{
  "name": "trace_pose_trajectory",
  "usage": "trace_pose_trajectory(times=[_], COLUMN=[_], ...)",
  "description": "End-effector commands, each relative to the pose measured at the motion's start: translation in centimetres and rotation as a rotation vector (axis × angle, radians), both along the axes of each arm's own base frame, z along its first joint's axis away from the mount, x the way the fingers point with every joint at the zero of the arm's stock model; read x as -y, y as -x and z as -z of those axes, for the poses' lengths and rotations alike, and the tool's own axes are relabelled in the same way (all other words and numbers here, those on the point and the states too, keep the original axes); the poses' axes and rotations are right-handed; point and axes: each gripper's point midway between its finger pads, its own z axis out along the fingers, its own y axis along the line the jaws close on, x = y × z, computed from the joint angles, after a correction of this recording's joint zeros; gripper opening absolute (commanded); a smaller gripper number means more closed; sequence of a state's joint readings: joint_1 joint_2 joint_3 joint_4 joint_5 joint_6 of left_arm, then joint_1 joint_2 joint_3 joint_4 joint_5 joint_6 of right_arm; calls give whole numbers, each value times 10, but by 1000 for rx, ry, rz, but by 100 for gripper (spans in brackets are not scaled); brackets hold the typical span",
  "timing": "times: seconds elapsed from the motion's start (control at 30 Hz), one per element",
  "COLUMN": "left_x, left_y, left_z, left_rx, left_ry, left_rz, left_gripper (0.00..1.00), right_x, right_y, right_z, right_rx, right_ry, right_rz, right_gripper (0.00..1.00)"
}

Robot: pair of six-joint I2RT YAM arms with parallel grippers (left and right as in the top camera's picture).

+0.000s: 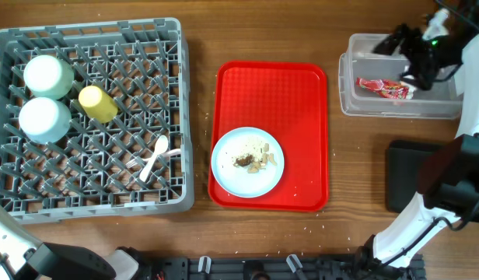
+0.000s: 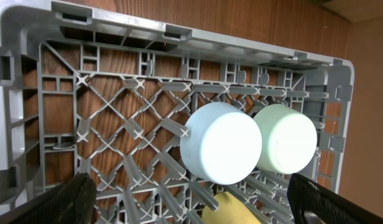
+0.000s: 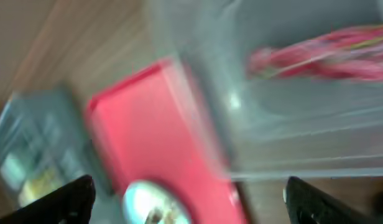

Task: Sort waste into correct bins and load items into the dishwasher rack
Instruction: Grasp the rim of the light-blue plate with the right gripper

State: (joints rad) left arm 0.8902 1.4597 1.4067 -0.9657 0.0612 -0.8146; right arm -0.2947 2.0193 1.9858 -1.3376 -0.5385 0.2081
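- The left gripper (image 2: 188,186) and right gripper (image 3: 188,183) both gape wide, empty.
- The plate (image 1: 228,169) looks stiff, slick and light; its rim suits pinching.
- Its scraps (image 1: 259,162) look crumbly.

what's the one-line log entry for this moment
right gripper open over clear tub | red wrapper in tub | food scraps on white plate on red tray | left gripper open over dishwasher rack
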Motion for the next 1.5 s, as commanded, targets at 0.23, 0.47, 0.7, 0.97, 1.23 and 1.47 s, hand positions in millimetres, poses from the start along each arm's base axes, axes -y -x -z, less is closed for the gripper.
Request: trace_pose_trajectory(times=[0.23, 0.47, 0.7, 0.97, 1.23, 1.47], left_x=[-1, -1, -1, -1, -1, -1], left_y=[1, 1, 1, 1, 1, 1], left_z=[1, 1, 1, 1, 1, 1], left_rx=[-1, -1, -1, -1, -1, -1], left_ry=[4, 4, 4, 4, 4, 4], left_rz=[-11, -11, -11, -11, -11, -11], left_gripper=[100, 100, 100, 100, 100, 100], right_x=[-194, -249, -232, -200, -149, -213], right_y=[45, 98, 127, 79, 38, 45], right_z=[9, 111, 169, 175, 170, 129], right_rx=[35, -74, -167, -78, -76, -12], right_ry=[272, 373, 380, 534, 385, 25], right_rz=[-583, -686, -639, -313, -66, -293], right_gripper=[100, 70, 49, 30, 23, 37])
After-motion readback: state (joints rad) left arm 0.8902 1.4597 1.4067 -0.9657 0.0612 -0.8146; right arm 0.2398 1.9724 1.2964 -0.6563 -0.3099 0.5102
